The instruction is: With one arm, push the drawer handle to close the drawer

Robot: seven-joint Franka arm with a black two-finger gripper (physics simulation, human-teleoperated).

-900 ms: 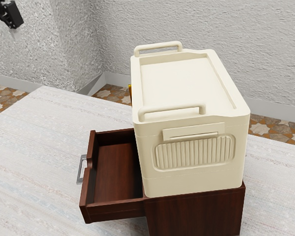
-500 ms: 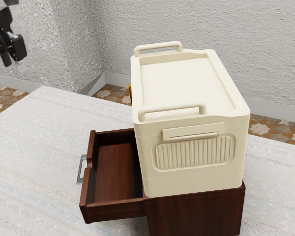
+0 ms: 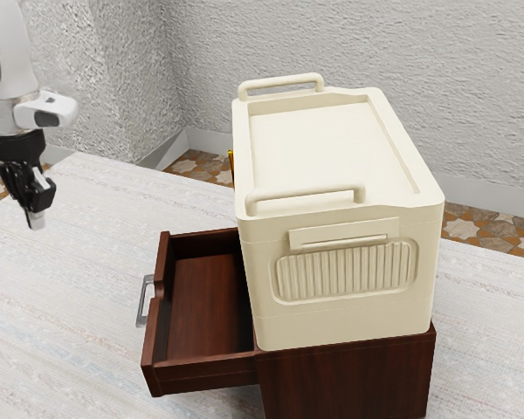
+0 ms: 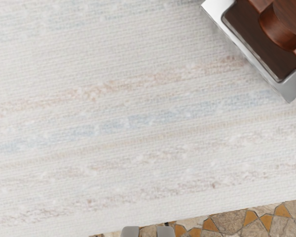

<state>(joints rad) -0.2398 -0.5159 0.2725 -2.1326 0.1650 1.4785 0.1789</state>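
Wrist view: the jaws of the black gripper are seen standing narrowly apart, with nothing held between them. The gripper is held over the table, near its edge and well apart from the metal handle. The handle is fixed to the front of the drawer, which is drawn out of the dark wooden cabinet towards the exterior view's left.

The drawer is judged light, being empty, and rigid enough to be pushed firmly, though some drag may be met inside. The smooth bar looks slippery and hard; contact is best made at its middle, square to the drawer front, and no grasp is called for. If it is pushed off-centre, the drawer could be skewed and jammed, or the bar could be slipped past.

On the cabinet a cream box is carried, and by its weight the cabinet may be steadied. The table is finished in a pale, streaked, cloth-like surface. Past its far edge, a floor patterned in brown and orange is seen, backed by a pale skirting and a rough grey wall.
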